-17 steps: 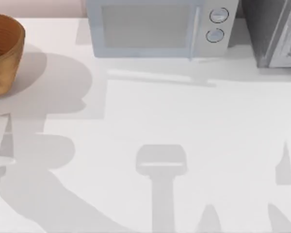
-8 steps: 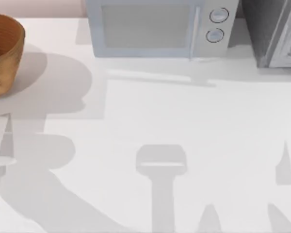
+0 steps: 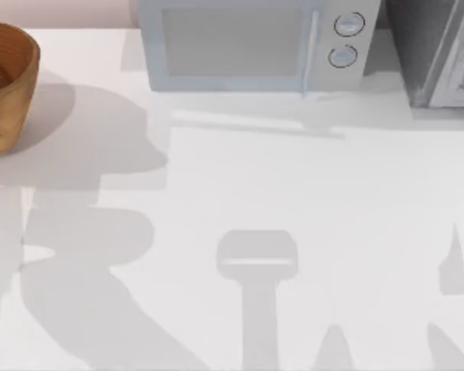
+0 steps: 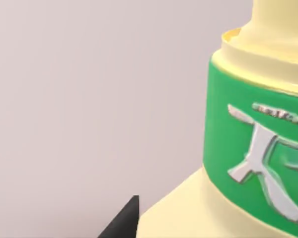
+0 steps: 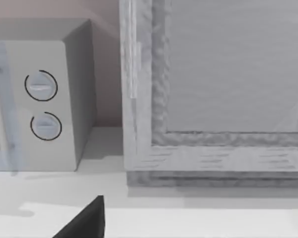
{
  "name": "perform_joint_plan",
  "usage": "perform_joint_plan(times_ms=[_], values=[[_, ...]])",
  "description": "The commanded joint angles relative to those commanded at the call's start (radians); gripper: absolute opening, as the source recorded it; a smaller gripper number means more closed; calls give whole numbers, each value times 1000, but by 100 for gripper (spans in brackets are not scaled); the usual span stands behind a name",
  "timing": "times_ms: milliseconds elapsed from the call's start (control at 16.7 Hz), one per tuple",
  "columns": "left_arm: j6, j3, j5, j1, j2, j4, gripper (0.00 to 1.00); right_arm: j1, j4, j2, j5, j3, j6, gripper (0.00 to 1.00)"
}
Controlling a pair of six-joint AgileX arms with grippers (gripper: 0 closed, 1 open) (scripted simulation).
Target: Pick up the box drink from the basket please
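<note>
The box drink (image 4: 248,148) is a pale yellow carton with a green label and silver lettering, seen very close in the left wrist view against a plain pinkish wall. One dark fingertip (image 4: 125,222) of my left gripper lies against its lower edge, and the gripper is shut on the carton. The honey-brown basket (image 3: 8,85) stands at the far left of the table, cut by the top view's edge. Over on the right, the right gripper is parked and open, with one dark fingertip (image 5: 87,220) above the table and nothing against it.
A pale microwave (image 3: 251,42) stands at the back middle, its dials (image 5: 42,106) also seen from the right wrist. A grey cabinet (image 3: 441,54) fills the back right corner. Arm shadows fall across the white tabletop (image 3: 294,185).
The left arm's shadow on the table has shifted to the right, past the basket. The basket, the microwave and the right arm's shadow have not moved.
</note>
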Motion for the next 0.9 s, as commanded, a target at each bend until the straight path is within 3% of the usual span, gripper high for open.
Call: perform_joint_plan(times_ms=[480, 900], values=[[1, 156, -4, -1, -204, -361, 0, 0, 0, 0, 0, 0, 0, 100], [3, 169, -5, 0, -222, -394, 0, 0, 0, 0, 0, 0, 0, 100]])
